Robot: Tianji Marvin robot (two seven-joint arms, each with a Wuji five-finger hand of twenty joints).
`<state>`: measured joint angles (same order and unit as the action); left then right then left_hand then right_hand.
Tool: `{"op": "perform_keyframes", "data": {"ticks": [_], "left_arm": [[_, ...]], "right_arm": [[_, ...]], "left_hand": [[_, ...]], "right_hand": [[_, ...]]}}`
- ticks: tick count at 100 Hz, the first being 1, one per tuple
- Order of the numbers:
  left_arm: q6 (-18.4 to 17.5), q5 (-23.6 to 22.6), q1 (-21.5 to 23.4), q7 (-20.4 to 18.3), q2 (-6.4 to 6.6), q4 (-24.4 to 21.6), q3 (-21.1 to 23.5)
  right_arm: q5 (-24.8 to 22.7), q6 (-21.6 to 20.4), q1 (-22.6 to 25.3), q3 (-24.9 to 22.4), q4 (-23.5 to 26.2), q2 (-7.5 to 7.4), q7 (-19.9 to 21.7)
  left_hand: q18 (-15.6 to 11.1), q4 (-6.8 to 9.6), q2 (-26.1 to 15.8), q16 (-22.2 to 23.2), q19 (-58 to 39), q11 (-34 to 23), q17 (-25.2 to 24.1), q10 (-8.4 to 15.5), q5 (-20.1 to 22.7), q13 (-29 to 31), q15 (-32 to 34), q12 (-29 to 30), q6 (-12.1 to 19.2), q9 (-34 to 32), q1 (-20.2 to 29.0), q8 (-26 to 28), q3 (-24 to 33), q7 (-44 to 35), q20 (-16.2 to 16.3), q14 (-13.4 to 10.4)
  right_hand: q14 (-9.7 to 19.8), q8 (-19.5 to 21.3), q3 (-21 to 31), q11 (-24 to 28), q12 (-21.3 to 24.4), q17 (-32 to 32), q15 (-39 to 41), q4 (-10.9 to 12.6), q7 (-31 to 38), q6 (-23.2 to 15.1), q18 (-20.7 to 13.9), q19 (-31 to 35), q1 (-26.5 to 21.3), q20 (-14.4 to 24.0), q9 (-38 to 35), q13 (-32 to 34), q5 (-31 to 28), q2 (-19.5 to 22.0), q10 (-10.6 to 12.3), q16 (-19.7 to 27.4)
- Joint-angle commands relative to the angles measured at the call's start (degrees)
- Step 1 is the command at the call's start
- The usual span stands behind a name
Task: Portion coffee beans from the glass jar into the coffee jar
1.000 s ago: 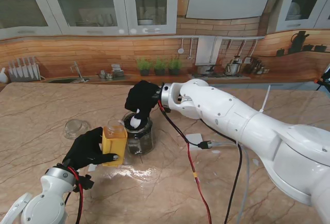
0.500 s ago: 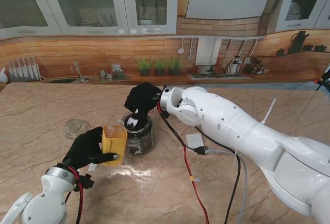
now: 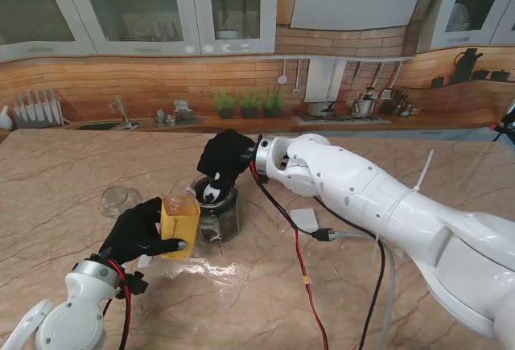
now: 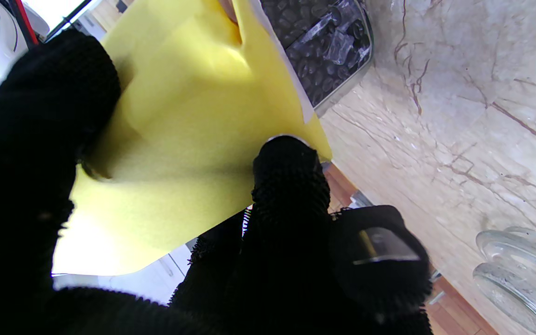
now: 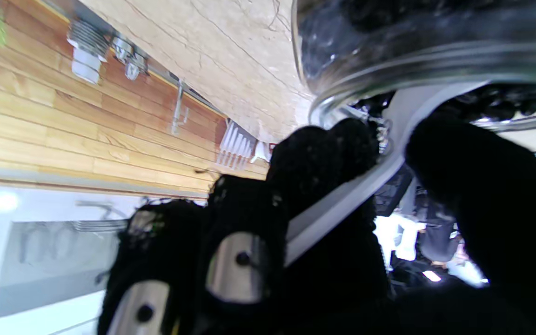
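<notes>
Our right robot hand (image 3: 225, 159) pinches a white plastic scoop (image 3: 211, 192) dipped in the round glass jar of dark coffee beans (image 3: 217, 213), near the table's middle. Our left robot hand (image 3: 138, 231) is wrapped around the yellow coffee jar (image 3: 179, 226) just beside it. A tilted lift could spill beans, or the scoop could catch the rim and tip the glass

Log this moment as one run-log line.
left hand: shut on yellow jar | right hand: shut on white scoop, scoop in glass jar mouth | glass lid: on table
</notes>
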<state>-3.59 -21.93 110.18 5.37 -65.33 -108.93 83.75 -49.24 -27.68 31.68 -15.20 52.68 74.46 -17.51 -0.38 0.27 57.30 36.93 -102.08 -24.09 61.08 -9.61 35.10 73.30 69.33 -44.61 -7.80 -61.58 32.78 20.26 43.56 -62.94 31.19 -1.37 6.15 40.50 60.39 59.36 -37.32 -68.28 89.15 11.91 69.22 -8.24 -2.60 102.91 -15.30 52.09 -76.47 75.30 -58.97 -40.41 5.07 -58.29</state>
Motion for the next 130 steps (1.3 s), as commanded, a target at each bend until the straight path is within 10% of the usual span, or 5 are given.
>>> {"op": "perform_keyframes", "data": {"ticks": [1,33,72,130], "left_arm": [[0.18,0.00,0.37,0.00,-0.22,-0.02,-0.14],[-0.44,-0.26,0.68,0.53,-0.30,0.25,0.20],[-0.48,0.02,0.97,0.98,-0.43,0.34,0.54],[0.23,-0.44,0.54,0.71,-0.33,0.25,-0.02]], "right_arm": [[-0.11,-0.70,-1.16,0.08,-0.41,0.32,-0.13],[-2.77,-4.05,-4.84,6.55,-7.46,3.86,-5.32],[4.19,-3.25,-2.36,4.50,-9.00,5.91,-0.11],[10.10,2.86,2.27,-3.19,1.00,0.65,9.53]], "left_hand": [[-2.52,12.86,-7.71,-0.09,-6.48,-7.98,0.86,5.17,8.70,-0.23,-0.10,-2.67,10.75,-9.48,9.15,3.84,25.12,-12.15,0.81,2.78],[-2.60,12.88,-7.71,-0.05,-6.61,-8.14,0.88,4.98,9.07,-0.23,0.15,-2.62,10.36,-9.66,9.29,3.89,25.10,-12.54,0.88,2.71],[-2.64,13.18,-7.70,-0.15,-6.65,-8.26,0.89,4.98,8.84,-0.22,0.18,-2.66,10.67,-9.62,9.29,4.03,25.04,-12.85,0.90,2.77],[-2.69,13.25,-7.56,-0.16,-6.62,-8.11,0.89,5.11,8.79,-0.23,0.21,-2.61,10.75,-9.50,9.08,3.93,25.17,-12.49,0.89,2.80]], "right_hand": [[5.36,0.89,2.75,1.87,-0.53,-2.48,5.07,3.72,2.34,0.31,-16.16,16.13,-3.71,1.36,-4.42,0.44,-1.61,-0.39,-2.66,-1.95],[5.52,0.98,2.77,1.85,-0.53,-2.47,4.90,3.54,2.41,0.20,-16.20,16.14,-3.47,1.35,-4.27,0.45,-1.39,-0.28,-2.52,-1.88],[5.27,0.84,2.60,1.88,-0.47,-2.47,4.96,3.29,2.41,0.16,-16.20,16.14,-3.49,1.34,-4.31,0.43,-1.56,-0.11,-2.58,-1.90],[4.79,0.76,2.62,1.84,-0.45,-2.44,5.29,2.99,2.38,0.28,-15.61,16.36,-3.70,1.38,-4.62,0.41,-2.02,-0.03,-2.83,-2.01]]}}
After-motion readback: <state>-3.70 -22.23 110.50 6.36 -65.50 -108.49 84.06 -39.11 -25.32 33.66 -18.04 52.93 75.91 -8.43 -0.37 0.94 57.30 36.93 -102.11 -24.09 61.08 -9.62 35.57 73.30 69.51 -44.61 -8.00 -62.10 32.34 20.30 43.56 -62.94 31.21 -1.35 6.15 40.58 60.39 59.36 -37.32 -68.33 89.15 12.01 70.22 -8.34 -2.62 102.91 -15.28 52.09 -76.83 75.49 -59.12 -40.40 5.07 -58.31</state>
